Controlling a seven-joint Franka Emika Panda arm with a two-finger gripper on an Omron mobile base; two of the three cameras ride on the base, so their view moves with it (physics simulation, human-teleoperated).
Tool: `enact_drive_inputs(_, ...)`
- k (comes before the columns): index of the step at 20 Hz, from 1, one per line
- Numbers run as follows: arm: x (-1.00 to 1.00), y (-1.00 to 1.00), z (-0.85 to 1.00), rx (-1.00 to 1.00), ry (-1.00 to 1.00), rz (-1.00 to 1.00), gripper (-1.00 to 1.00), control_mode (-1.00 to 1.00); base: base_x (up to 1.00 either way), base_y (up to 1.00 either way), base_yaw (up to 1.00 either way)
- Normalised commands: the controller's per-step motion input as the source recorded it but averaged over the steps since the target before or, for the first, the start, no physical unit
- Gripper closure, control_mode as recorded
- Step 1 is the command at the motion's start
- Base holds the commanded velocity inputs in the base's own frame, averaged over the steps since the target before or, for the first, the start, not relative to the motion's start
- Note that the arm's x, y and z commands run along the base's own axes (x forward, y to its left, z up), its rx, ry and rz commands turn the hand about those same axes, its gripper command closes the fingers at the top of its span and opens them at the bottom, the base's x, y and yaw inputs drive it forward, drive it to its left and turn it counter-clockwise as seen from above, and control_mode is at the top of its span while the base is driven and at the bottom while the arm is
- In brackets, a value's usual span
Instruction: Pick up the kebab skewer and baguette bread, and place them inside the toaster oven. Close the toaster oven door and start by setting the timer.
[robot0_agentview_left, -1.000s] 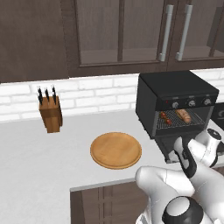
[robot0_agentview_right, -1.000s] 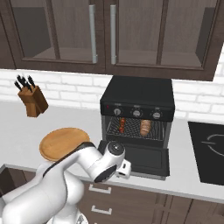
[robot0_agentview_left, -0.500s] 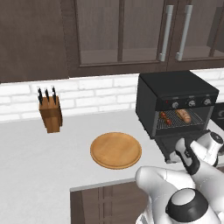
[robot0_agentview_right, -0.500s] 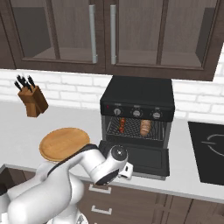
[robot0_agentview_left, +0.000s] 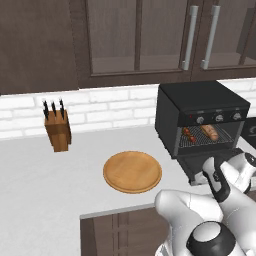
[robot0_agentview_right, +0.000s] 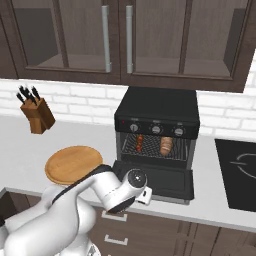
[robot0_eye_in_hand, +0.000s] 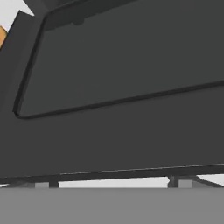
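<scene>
Hovering low with jaws spread wide and nothing held, the pincer (robot0_eye_in_hand: 113, 186) faces the toaster oven door (robot0_eye_in_hand: 122, 87); fingertips barely visible.

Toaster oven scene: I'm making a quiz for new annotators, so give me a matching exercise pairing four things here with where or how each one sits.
Things:
1. kebab skewer
2. baguette bread
3. toaster oven door
4. wooden plate

Places or states:
A. bare on the counter, left of the oven
B. on the oven rack, right side as seen from the front
C. folded down flat, open
D. on the oven rack, left side as seen from the front

Pairs: 1-D, 2-B, 3-C, 4-A
</scene>
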Motion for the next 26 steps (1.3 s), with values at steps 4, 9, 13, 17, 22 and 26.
enact_drive_inputs(4, 0.48, 0.99, -0.06, -0.10, -0.20, -0.10, -1.00, -1.00, 0.00, 0.00, 0.00)
enact_drive_inputs(9, 0.58, 0.98, 0.00, -0.10, -0.20, -0.12, -1.00, -1.00, 0.00, 0.00, 0.00)
enact_drive_inputs(13, 0.66, 0.94, 0.00, -0.11, -0.20, -0.12, -1.00, -1.00, 0.00, 0.00, 0.00)
enact_drive_inputs(17, 0.71, 0.96, 0.00, -0.12, -0.17, -0.12, -1.00, -1.00, 0.00, 0.00, 0.00)
enact_drive_inputs(22, 0.77, 0.98, 0.00, -0.11, -0.14, -0.11, -1.00, -1.00, 0.00, 0.00, 0.00)
enact_drive_inputs(26, 0.71, 0.99, -0.13, -0.10, -0.11, -0.11, -1.00, -1.00, 0.00, 0.00, 0.00)
